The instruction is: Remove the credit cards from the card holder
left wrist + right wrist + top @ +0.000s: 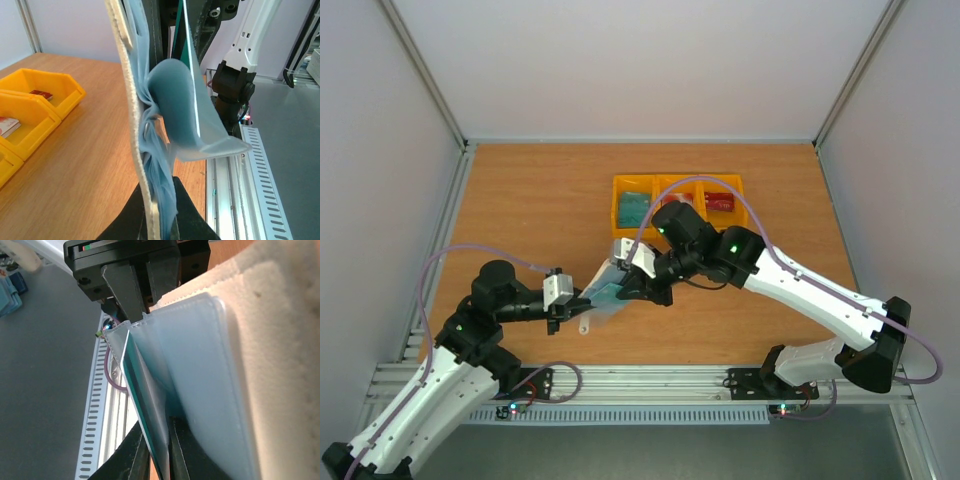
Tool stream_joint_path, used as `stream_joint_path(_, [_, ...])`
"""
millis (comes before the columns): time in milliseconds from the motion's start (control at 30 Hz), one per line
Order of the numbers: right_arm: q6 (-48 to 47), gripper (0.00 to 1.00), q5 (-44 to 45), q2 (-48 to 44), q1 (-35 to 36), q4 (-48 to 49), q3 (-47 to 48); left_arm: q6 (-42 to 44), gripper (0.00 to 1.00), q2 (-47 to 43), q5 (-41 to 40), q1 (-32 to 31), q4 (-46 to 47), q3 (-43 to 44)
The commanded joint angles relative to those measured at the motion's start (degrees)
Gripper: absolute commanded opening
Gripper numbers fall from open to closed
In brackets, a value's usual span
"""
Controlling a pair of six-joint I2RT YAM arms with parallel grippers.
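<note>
The card holder hangs above the table between the two arms, cream outside with translucent grey-blue sleeves fanned open. My left gripper is shut on its lower edge, the black fingers pressed against both sides. A teal credit card stands edge-on in a sleeve of the holder. My right gripper is partly open around this card, and the top view shows that gripper at the holder's far side. More credit cards lie in the tray: teal, dark red.
A yellow three-compartment tray sits behind the grippers on the wooden table; the left wrist view shows it at left with a dark red card. The slotted metal rail runs along the near edge.
</note>
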Motion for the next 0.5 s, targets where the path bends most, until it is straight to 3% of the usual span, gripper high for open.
stream_joint_path(0, [0.6, 0.15, -1.7, -0.5, -1.5, 1.2, -0.6, 0.0, 0.00, -0.3, 1.0, -0.4, 1.5, 0.6])
stream_joint_path(233, [0.9, 0.11, -5.6, -1.0, -4.1, 1.3, -1.6, 0.6, 0.00, -0.8, 0.8, -0.4, 0.7, 0.7])
stream_joint_path(467, [2.0, 0.14, -9.8, -1.6, -7.1, 2.0, -2.7, 1.7, 0.00, -1.0, 0.9, -0.3, -0.2, 0.6])
